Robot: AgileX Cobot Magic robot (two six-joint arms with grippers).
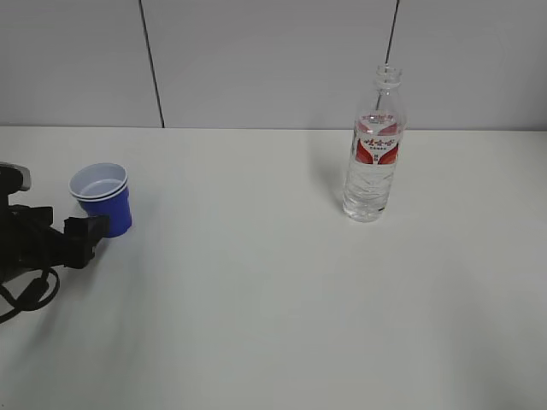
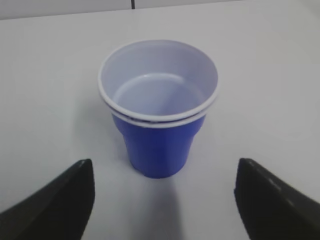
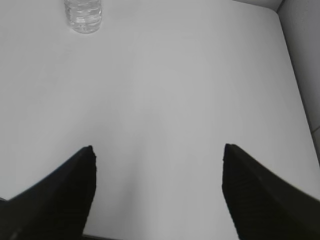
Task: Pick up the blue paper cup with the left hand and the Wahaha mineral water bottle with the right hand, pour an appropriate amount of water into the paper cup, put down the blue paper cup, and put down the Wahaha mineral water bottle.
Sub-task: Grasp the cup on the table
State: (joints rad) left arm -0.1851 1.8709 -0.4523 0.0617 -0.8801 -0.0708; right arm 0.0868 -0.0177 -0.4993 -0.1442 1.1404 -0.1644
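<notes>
The blue paper cup (image 1: 101, 198) stands upright on the left of the white table, deep blue with a doubled white rim and a white inside. My left gripper (image 1: 85, 237) sits low just in front of it. In the left wrist view the cup (image 2: 157, 142) is centred just ahead of the left gripper (image 2: 165, 165), whose black fingers stand wide apart without touching it. The Wahaha mineral water bottle (image 1: 374, 145) stands uncapped at the back right. Its base (image 3: 83, 15) shows far off, top left, in the right wrist view. My right gripper (image 3: 159, 147) is open over bare table.
The white table (image 1: 256, 299) runs back to a grey panelled wall (image 1: 273, 60). In the right wrist view the table's right edge (image 3: 296, 75) meets a wall. Black cables (image 1: 26, 295) hang from the left arm at the left edge.
</notes>
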